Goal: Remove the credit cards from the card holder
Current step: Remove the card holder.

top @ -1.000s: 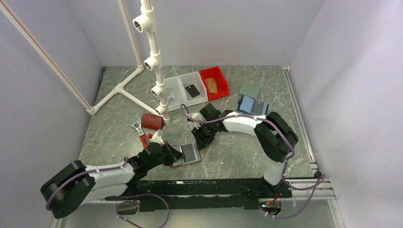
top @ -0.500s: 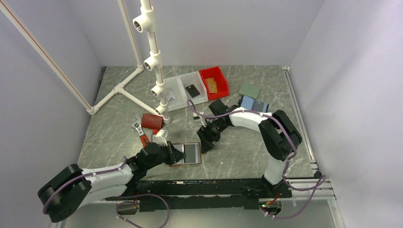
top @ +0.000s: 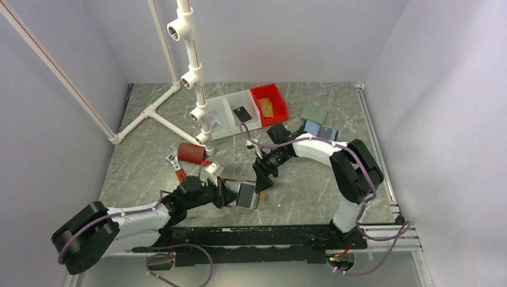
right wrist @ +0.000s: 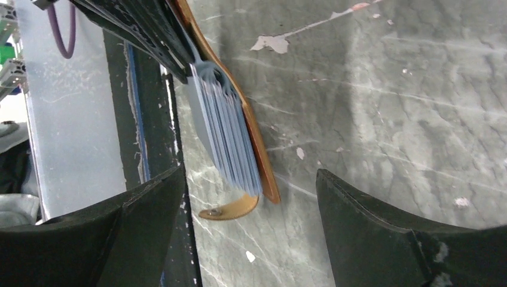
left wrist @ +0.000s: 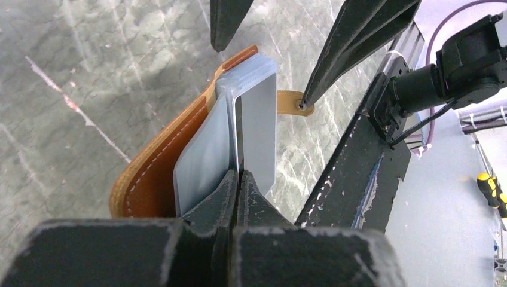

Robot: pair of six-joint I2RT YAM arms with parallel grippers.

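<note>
Left to right: the left gripper (top: pixel 226 194) is clamped tight on the near edge of the card holder (top: pixel 244 195). It's pinching the pale blue inner leaves, so the holder stands tipped up on edge straight out from its fingertips, brown leather cover on one side.

What look like the credit cards (left wrist: pixel 258 119) are packed in those leaves, so I'd say most of the job is left.

The right gripper (top: pixel 261 182) is spread wide and holds nothing. It hovers just past the holder's far end, and the strap tab (right wrist: pixel 230 209) shows between its fingers in its own camera. It looks lined up to pull one out.

Well beyond that gripper a black card (top: pixel 241 113) lies in a clear tray (top: pixel 234 103) (maybe one that's already out, that's my guess).

Hard to make out:
- which leaves are cards and which are sleeves
- how many cards are in there
- whether the holder's lower edge touches the table (top: pixel 311 185)
</note>
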